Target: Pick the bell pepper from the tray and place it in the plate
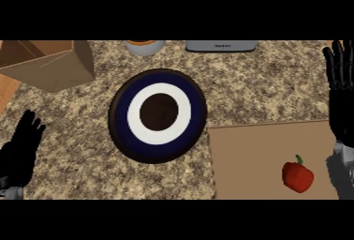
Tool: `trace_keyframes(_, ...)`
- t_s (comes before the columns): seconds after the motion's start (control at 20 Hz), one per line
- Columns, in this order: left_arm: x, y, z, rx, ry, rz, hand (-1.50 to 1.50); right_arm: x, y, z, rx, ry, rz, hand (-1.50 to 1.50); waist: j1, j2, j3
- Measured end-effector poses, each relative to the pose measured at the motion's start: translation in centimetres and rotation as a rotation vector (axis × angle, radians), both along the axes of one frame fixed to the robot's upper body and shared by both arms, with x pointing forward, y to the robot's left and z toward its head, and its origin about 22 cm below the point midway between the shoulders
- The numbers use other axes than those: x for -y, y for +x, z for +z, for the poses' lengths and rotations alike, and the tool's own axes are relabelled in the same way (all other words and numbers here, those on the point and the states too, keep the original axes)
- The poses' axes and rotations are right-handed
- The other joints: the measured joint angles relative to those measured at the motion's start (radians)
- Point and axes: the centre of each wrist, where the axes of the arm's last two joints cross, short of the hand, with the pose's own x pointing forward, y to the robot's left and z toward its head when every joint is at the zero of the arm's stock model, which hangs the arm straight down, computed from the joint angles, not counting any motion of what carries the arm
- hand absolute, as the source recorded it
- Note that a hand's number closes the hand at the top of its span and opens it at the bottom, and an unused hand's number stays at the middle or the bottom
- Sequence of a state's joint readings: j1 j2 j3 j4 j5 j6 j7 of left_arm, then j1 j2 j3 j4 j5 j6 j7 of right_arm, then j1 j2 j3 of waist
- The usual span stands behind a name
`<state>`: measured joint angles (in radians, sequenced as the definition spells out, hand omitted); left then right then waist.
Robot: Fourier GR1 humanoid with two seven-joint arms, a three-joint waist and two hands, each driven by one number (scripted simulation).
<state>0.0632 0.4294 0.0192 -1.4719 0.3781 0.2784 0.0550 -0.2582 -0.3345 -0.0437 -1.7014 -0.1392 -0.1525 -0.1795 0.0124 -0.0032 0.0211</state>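
Note:
A red bell pepper (298, 176) with a green stem lies on the flat brown tray (249, 150) at the lower right. The plate (158, 115), dark blue with a white ring and a dark centre, sits in the middle of the counter, just left of the tray. My right hand (339, 93) stands at the right edge with fingers straight and pointing up, beyond and to the right of the pepper, not touching it. My left hand (21, 150) rests open at the lower left edge, well left of the plate.
An open cardboard box (50, 61) stands at the back left. A bowl (144, 46) and a grey appliance (221, 45) sit along the back edge. Speckled counter (269, 89) lies between plate, tray and back edge.

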Motion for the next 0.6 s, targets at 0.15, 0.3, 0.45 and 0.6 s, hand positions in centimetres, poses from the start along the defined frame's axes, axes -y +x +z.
trace_keyframes(0.15,-0.6,-0.3,0.3,0.018,0.091,-0.027,0.0,0.5,-0.7,-0.8,0.001,0.139,-0.091,-1.5,-0.016,-0.001,-0.011)
trace_keyframes(0.3,-1.3,-0.5,1.0,0.047,0.241,-0.083,0.0,1.1,-1.6,-1.7,-0.004,0.372,-0.246,-1.5,-0.048,-0.007,-0.013)
trace_keyframes(0.45,-1.6,-1.0,1.0,0.046,0.317,-0.125,0.0,4.2,-3.7,-4.8,-0.077,0.354,-0.586,-1.5,-0.082,-0.001,-0.02)
trace_keyframes(0.6,-1.3,-1.5,0.5,0.045,0.363,-0.172,0.0,4.1,-5.7,-6.1,-0.016,0.38,-0.844,-1.5,-0.079,-0.004,-0.021)
